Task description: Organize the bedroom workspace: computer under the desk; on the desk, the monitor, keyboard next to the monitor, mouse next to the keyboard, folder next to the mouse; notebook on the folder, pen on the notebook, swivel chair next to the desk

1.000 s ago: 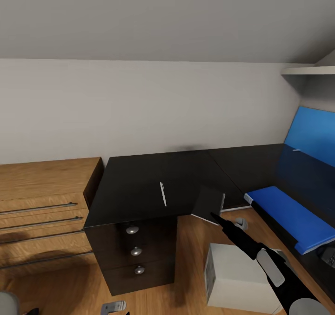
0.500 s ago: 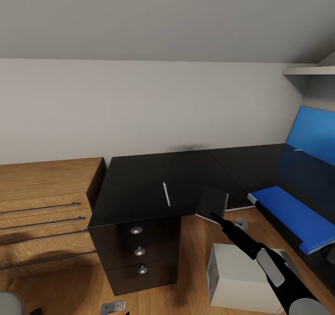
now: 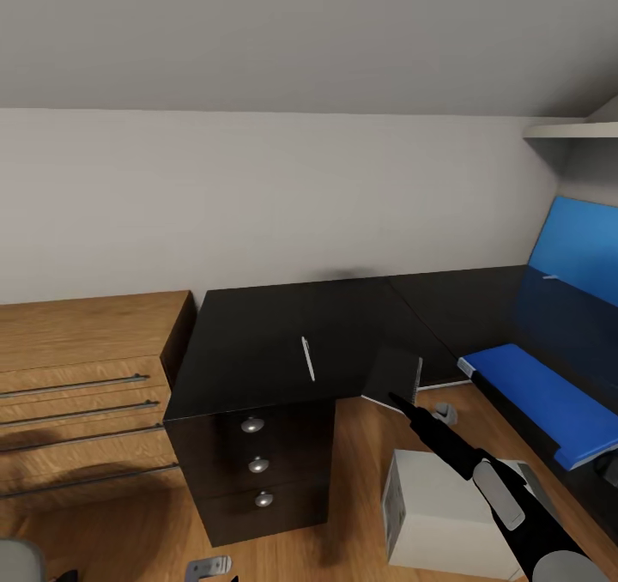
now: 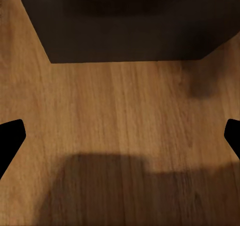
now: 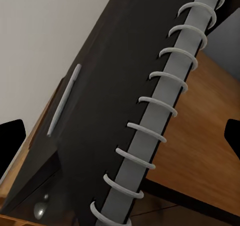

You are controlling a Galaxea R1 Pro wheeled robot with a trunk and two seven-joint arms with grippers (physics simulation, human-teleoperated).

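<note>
A light wooden drawer cabinet (image 3: 81, 367) stands at the far left, just beside the black worktop (image 3: 283, 333). The left claw (image 4: 120, 136) hangs with its fingers spread wide apart over the wooden floor (image 4: 120, 111), below the worktop's drawers (image 3: 255, 466). The pen (image 3: 307, 359) lies near the worktop's front edge. The right claw (image 3: 396, 399) is clamped on the spiral-bound notebook (image 3: 393, 376), held tilted at the worktop's inner corner. The computer (image 3: 442, 513) stands on the floor below. The blue folder (image 3: 541, 397) lies along the right wing's front edge.
</note>
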